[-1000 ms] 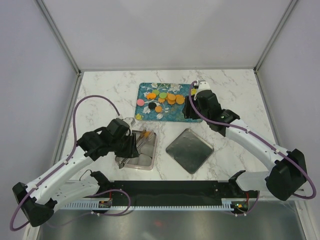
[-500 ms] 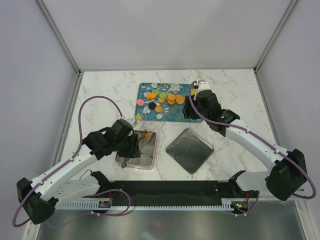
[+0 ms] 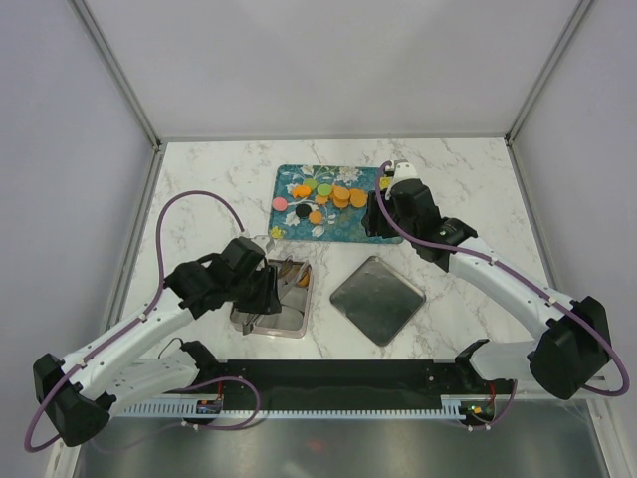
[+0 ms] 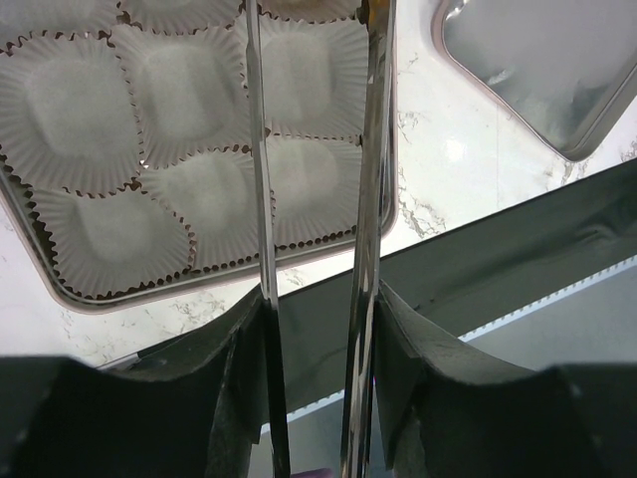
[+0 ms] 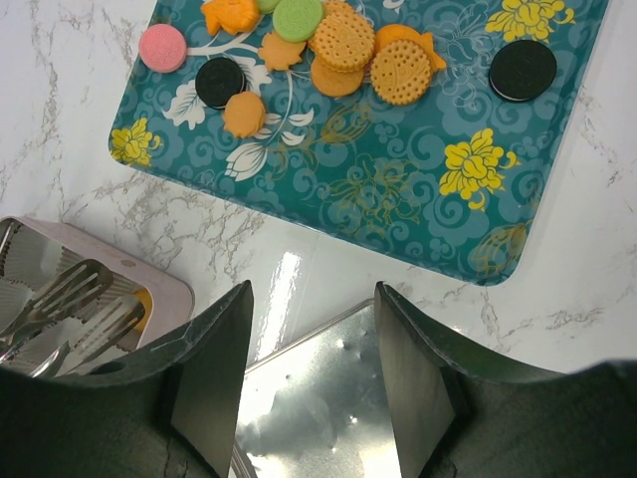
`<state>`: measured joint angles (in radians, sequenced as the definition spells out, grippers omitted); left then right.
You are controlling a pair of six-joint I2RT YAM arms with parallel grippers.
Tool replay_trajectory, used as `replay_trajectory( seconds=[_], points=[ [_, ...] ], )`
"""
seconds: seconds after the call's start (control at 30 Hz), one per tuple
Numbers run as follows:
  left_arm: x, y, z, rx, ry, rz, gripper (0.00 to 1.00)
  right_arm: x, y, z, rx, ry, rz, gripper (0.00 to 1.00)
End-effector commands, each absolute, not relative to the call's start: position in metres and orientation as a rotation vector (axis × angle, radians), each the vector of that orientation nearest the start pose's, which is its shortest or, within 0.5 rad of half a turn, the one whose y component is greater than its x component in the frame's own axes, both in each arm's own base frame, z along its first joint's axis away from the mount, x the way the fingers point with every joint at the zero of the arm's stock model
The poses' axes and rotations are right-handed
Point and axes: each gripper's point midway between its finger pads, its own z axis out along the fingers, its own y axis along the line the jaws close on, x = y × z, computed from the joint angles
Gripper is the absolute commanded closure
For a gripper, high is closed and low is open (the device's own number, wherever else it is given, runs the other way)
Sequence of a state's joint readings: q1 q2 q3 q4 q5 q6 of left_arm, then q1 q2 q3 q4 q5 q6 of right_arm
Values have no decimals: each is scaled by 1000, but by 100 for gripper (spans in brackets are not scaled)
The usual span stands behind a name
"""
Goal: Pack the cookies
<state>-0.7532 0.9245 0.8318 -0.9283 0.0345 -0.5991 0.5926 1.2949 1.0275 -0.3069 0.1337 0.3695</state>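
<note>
Your left gripper clamps the tongs over the tin; right gripper spread wide near the cookies.

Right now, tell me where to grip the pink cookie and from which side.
Probably best: grip the pink cookie by its rim, across the disc, straight down from above. It lies flat on the tray, apart from the pile, so only its edge offers purchase. Avoid the side toward the black cookie.

Teal floral tray on a marble table, bearing the cookies — orange, green, pink, two black — mostly toward its upper left. Lower left: metal tongs over a tin of paper cups. The right gripper has its fingers spread, with a metal lid showing between them.
</note>
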Motion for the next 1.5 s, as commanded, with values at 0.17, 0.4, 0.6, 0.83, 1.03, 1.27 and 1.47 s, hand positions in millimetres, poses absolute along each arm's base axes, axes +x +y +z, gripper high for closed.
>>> replay_trajectory(
  seconds=[0.17, 0.4, 0.6, 0.83, 1.03, 1.27, 1.47],
  points=[
    [144, -179, 163, 198, 2568, -615, 55, 334, 216, 205, -162, 2119, 445, 40],
    [173, -189, 194, 220, 2503, -556, 54, 334, 216, 209, -162, 2109, 449, 40],
    [218, -208, 197, 281, 2483, -467, 50, 332, 215, 208, -166, 2109, 448, 40],
    [265, -217, 172, 279, 2532, -425, 48, 329, 210, 212, -163, 2095, 442, 40],
    [288, -223, 152, 284, 2570, -459, 48, 329, 210, 212, -165, 2095, 443, 40],
    [298, -225, 134, 282, 2606, -450, 48, 328, 210, 212, -169, 2093, 445, 40],
    [309, -222, 123, 253, 2621, -448, 48, 328, 210, 212, -173, 2093, 445, 40]
  ],
)
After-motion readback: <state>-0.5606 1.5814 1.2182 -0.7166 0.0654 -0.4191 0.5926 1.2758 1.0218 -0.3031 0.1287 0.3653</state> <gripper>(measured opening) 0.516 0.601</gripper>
